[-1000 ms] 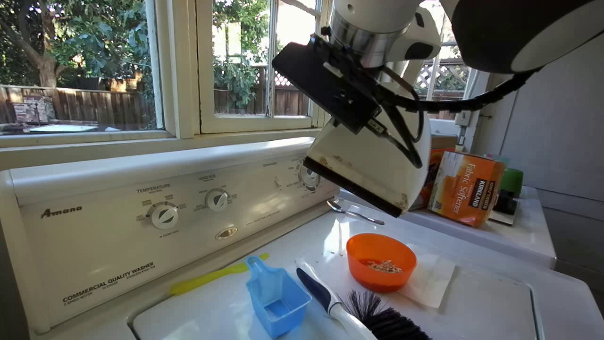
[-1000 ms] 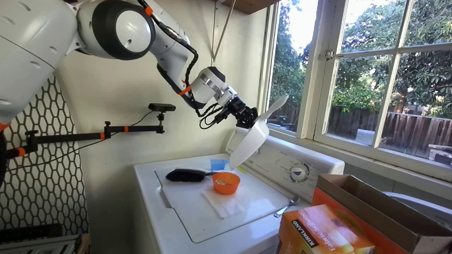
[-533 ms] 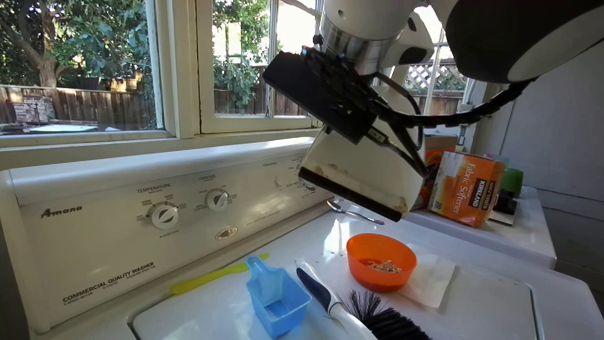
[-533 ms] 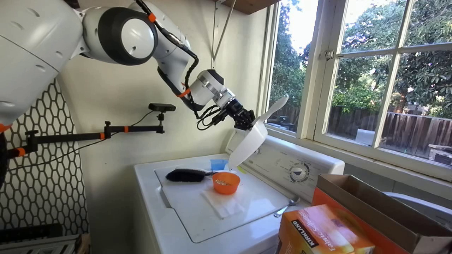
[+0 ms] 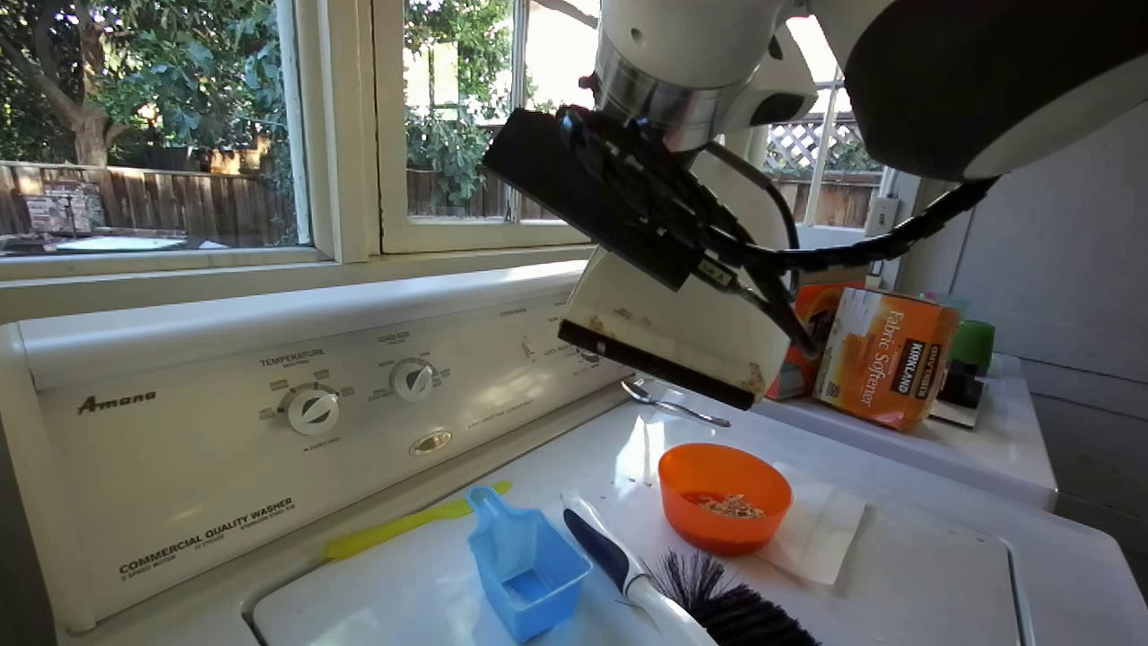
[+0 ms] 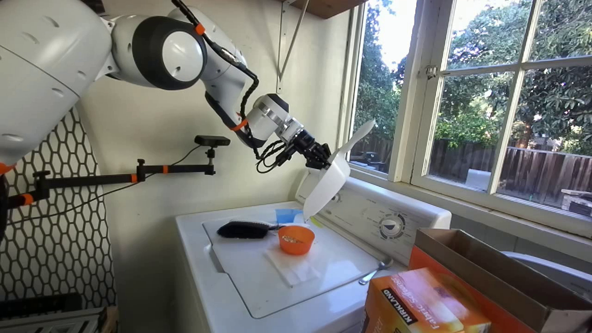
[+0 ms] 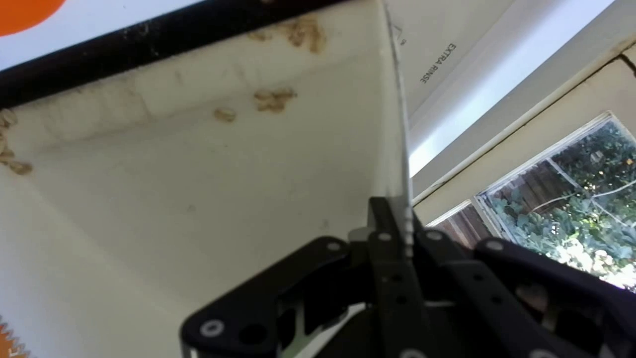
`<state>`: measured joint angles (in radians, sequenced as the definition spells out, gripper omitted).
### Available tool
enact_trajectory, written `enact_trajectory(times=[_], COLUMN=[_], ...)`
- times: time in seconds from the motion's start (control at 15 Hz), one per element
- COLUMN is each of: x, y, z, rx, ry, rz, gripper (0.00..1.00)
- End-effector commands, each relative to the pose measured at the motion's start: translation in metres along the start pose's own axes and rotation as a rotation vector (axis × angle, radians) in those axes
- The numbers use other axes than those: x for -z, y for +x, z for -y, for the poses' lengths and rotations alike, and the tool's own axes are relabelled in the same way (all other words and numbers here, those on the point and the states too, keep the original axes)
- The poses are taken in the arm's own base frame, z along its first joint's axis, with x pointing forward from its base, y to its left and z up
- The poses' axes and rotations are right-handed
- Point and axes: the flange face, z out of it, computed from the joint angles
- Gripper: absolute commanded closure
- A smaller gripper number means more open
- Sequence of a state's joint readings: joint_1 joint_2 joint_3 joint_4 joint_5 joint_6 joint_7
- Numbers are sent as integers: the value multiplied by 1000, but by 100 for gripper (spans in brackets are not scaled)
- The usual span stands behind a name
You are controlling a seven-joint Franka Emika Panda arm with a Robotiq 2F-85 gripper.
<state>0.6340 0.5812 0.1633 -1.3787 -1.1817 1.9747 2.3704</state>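
My gripper (image 6: 328, 162) is shut on the side wall of a white dustpan; its fingers also show in the wrist view (image 7: 405, 228). The dustpan (image 5: 677, 314) hangs tilted in the air above the washer lid, black lip lowest, handle up toward the window (image 6: 326, 185). In the wrist view, several tan flakes cling inside the dustpan (image 7: 223, 169) near its lip and corner. An orange bowl (image 5: 708, 520) with flakes in it stands on the lid, lower than the lip and apart from it. The bowl also shows in an exterior view (image 6: 296, 245) and past the lip in the wrist view (image 7: 22, 12).
On the lid lie a black-bristled brush (image 5: 744, 615), a blue scoop (image 5: 529, 574), a yellow utensil (image 5: 395, 534), white paper (image 5: 821, 538) and a spoon (image 5: 673, 406). The washer's control panel (image 5: 224, 422) rises behind. A softener box (image 5: 888, 359) and an open box (image 6: 499, 273) stand beside.
The arm has moved down and, in an exterior view, left, with the dustpan still held. The dustpan's tilt has changed slightly, its lip now closer to level. The things on the lid have not moved.
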Motion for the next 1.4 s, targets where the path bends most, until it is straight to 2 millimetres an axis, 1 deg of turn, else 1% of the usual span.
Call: enact_trajectory(times=[0.0, 0.27, 0.6, 0.8, 1.07, 1.33], x=[4, 9, 14, 18, 23, 26], y=[-6, -8, -10, -11, -6, -3], z=[7, 10, 7, 1, -7, -19], rx=[5, 7, -35, -130, -244, -295], ry=[29, 54, 62, 69, 95, 85], rz=[-32, -49, -68, -66, -121, -195], gripper=[99, 99, 99, 99, 99, 99])
